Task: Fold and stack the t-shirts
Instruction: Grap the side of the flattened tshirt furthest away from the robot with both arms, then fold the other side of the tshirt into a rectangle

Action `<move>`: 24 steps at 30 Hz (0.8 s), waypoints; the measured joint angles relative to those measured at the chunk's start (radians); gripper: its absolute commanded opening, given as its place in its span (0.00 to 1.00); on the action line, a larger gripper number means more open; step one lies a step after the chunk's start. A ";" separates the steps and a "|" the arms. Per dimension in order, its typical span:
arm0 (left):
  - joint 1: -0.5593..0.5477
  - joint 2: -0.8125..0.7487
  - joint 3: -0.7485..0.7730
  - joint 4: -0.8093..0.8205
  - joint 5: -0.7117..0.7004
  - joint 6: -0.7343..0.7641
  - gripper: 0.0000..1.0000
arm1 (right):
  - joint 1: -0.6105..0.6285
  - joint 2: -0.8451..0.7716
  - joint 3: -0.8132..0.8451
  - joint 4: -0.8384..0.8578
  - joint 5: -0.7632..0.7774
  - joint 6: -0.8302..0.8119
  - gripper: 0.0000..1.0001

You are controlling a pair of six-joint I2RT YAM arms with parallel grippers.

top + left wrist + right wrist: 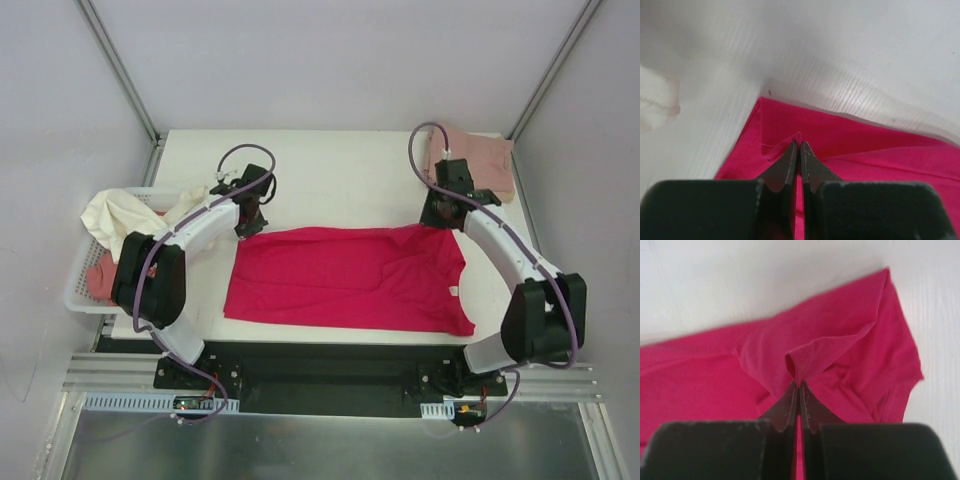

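I see white table (pixel 340 175) inside enclosure, pale grey walls (pixel 330 60) on three sides, metal corner posts (pixel 118 70), aluminium rail (pixel 100 380) along near edge. Light even, diffuse.

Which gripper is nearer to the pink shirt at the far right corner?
Right: the right gripper is just before the pink shirt; the left gripper is far to its left.

L arm (pixel 190 230) hides pt of basket (pixel 75 290) & salmon shirt (pixel 100 280); R arm (pixel 500 240) covers corner of pink shirt (pixel 485 160). Cream shirt (pixel 655 100) blurred, cut off at left wrist view's edge.
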 measured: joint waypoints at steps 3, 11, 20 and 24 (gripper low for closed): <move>-0.010 -0.051 -0.067 0.005 -0.019 -0.025 0.00 | 0.032 -0.101 -0.117 -0.031 0.013 0.022 0.01; -0.010 -0.094 -0.123 0.013 -0.045 -0.051 0.00 | 0.065 -0.364 -0.250 -0.158 0.061 0.063 0.01; -0.021 -0.168 -0.163 0.017 -0.051 -0.047 0.00 | 0.077 -0.536 -0.275 -0.275 0.086 0.084 0.06; -0.051 -0.203 -0.193 0.023 -0.052 -0.044 0.00 | 0.088 -0.592 -0.332 -0.304 0.084 0.104 0.08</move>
